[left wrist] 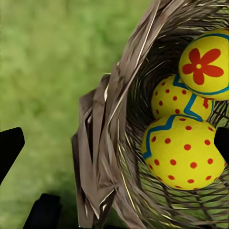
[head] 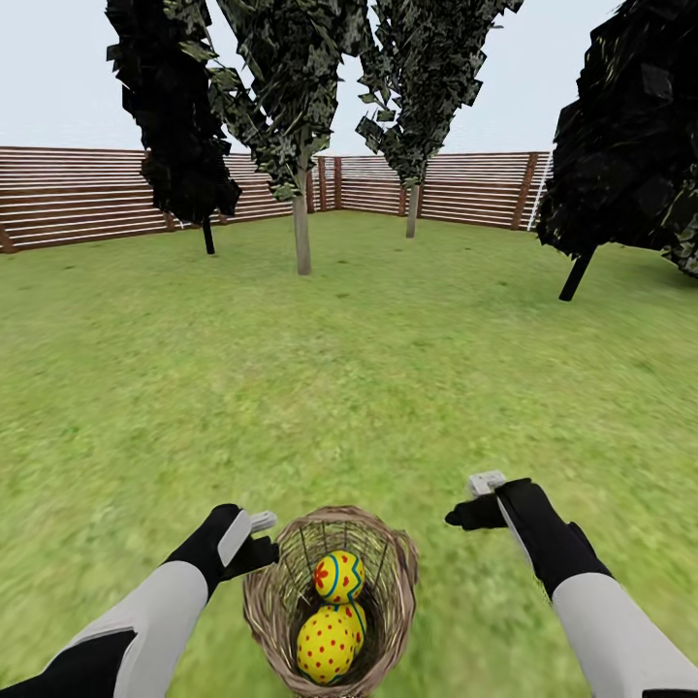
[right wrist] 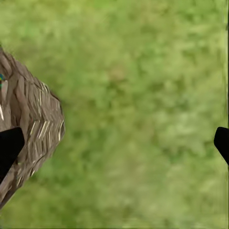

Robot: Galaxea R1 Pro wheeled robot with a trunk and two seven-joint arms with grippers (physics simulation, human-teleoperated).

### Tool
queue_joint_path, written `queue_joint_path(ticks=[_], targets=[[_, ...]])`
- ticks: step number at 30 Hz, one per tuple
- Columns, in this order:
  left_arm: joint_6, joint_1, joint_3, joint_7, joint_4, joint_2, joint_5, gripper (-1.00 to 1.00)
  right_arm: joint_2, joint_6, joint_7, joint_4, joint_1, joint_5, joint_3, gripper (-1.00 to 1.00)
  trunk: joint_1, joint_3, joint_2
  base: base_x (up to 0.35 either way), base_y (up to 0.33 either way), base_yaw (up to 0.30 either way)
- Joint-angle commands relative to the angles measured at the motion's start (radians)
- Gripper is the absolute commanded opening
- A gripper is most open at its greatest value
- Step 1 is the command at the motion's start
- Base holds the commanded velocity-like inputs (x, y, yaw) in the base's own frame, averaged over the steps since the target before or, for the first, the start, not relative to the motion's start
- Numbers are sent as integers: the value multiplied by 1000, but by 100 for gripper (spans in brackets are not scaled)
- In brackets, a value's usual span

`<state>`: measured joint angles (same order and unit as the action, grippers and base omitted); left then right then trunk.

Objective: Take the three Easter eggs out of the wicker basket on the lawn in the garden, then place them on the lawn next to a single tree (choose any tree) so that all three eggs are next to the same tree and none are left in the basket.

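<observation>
From the head camera, the wicker basket (head: 332, 601) sits on the lawn (head: 349, 368) just in front of the robot, between its two arms, with the Easter eggs (head: 330, 625) inside: one with a red flower above a red-dotted one, and a third partly hidden between them. The left end effector (head: 254, 539) hovers just beside the basket's left rim; the right end effector (head: 477, 502) hangs over bare grass, apart from the basket's right side. Whether their fingers are parted cannot be told from this view. Farther off stand a tree (head: 301, 233) with a pale trunk, a second one (head: 412, 208) behind it, and black-trunked trees at both sides, all before the reddish slat fence (head: 87, 194). In the left wrist camera, the basket's woven wall (left wrist: 102, 157) and three eggs (left wrist: 183, 152) lie between the dark fingertips (left wrist: 9, 145), which stand wide apart and hold nothing. In the right wrist camera, the fingertips (right wrist: 9, 143) are likewise spread wide over grass (right wrist: 138, 114), with the basket's outer wall (right wrist: 33, 119) at one side beside one fingertip.
</observation>
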<state>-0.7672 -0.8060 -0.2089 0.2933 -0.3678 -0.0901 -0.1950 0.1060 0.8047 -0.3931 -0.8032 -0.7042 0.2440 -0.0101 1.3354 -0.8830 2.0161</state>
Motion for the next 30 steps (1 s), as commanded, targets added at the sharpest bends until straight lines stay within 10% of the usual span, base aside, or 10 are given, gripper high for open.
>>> queue_joint_path(ticks=[1,7,30], targets=[[-3,0,-3,9,-2,-1,-11,100,1,6,-10,-26,0,10,25,100,4,-4,8,0,0,0],[-3,0,-3,9,-2,1,-11,100,0,59,-12,-114,0,13,160,100,27,-23,50,0,0,0],[-3,1,-2,8,1,1,-11,100,1,62,-12,-117,0,14,168,100,115,-95,211,0,0,0]])
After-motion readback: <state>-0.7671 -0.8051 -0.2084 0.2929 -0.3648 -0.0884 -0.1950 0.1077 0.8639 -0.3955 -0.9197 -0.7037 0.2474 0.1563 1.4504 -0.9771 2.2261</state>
